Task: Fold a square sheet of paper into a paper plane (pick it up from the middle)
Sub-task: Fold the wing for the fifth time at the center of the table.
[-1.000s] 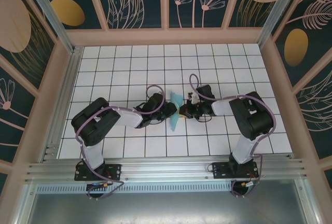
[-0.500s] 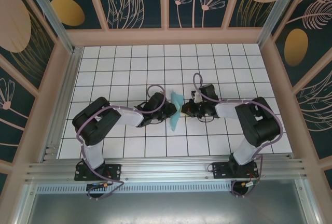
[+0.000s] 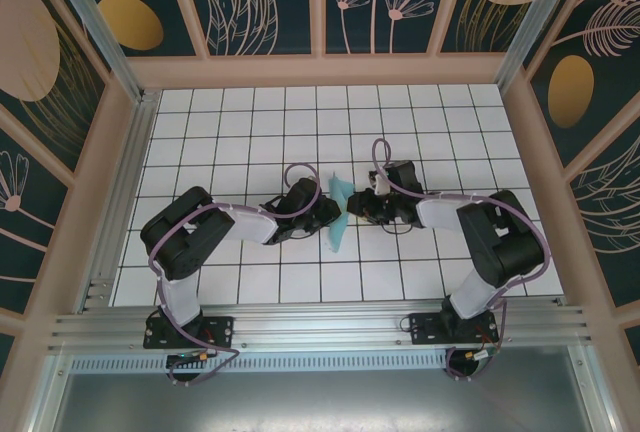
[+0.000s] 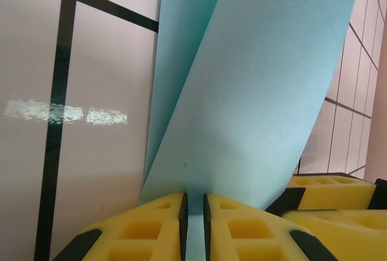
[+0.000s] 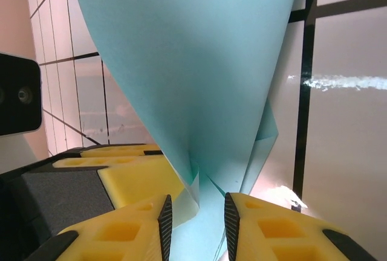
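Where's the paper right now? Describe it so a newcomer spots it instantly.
On the white gridded table, look to the middle, where the two black arms meet. The sheet of paper is down at the table top between the left hand and the right hand. It is light teal-blue and folded, against black arms and white tiles.

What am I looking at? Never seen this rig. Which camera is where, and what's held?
Two robots, the left arm and the right arm, are bolted at the near edge of a white tiled table. The overhead picture looks down from behind them; the other two come from a camera on each wrist, looking along that arm's yellow fingers. Between the arms is one light teal sheet of paper, partly folded. The left gripper is pinched shut on it. The right gripper has its jaws apart with paper between them, so it looks open, not gripping.
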`<state>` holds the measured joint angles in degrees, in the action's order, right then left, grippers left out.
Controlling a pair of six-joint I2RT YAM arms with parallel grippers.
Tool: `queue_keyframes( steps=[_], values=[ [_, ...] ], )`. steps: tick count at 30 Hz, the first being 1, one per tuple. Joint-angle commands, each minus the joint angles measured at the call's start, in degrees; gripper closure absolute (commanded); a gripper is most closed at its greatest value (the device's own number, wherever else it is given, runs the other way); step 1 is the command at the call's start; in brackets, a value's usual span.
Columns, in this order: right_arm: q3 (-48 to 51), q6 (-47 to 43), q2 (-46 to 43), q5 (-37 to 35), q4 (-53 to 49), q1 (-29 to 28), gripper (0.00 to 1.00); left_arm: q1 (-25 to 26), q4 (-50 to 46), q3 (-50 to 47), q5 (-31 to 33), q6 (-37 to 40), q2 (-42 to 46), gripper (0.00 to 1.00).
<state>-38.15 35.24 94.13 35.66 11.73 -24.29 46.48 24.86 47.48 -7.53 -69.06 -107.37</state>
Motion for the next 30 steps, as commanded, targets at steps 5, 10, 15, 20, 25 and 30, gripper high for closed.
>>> queue_keyframes(
  steps=[5,10,15,20,25,30],
  values=[
    [-2.79,-3.13,3.57,1.73,1.42,0.43,0.69,-0.34,-1.9,1.25,-0.73,1.29,-0.91,0.82],
    [-4.18,-4.03,5.3,2.75,2.0,0.47,0.74,-0.34,-2.1,1.31,-0.95,1.49,-0.8,0.82],
    [-4.89,-4.3,6.87,3.07,2.52,0.46,0.79,-0.34,-2.36,1.38,-1.0,1.65,-0.7,0.82],
    [-4.83,-4.9,7.0,2.45,2.38,0.46,0.92,-0.36,-2.83,1.21,-0.76,1.97,-0.19,0.81],
    [-4.08,-5.03,6.86,0.93,1.94,0.41,0.94,-0.38,-3.95,-0.78,0.44,3.18,3.84,0.71],
    [-3.38,-3.27,5.81,-1.01,2.61,0.47,0.94,0.49,-1.26,-7.37,1.27,4.42,10.8,0.6]
  ],
)
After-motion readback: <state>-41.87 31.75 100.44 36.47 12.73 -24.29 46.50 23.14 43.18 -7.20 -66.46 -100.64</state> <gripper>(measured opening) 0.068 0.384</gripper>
